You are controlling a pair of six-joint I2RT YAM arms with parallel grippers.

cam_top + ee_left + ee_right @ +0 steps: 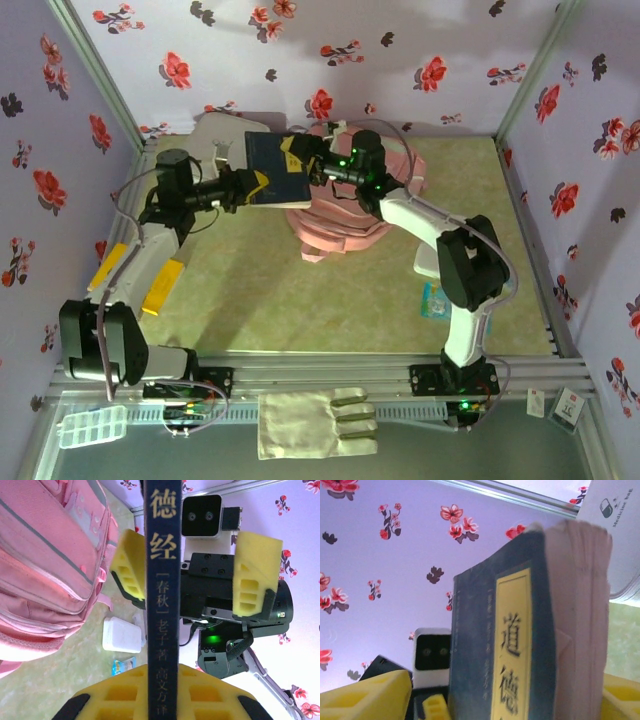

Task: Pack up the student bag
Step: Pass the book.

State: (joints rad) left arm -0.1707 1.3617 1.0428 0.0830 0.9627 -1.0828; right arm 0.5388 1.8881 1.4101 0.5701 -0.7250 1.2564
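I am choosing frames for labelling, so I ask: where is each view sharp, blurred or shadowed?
Top external view: rather soft, with arm shadows on the table; left wrist view: spine lettering of the dark blue book is crisp, the pink backpack slightly softer; right wrist view: the book cover, very near, is blurred, the flowered wall sharper.

The greenish table [270, 300] carries the pink student bag [335, 235], a white case [215, 135] to the left of it, and a small blue packet [436, 301].

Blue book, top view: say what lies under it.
Past the lower right edge of the blue book shows the student bag, past its left a white case. Directly beneath is covered.
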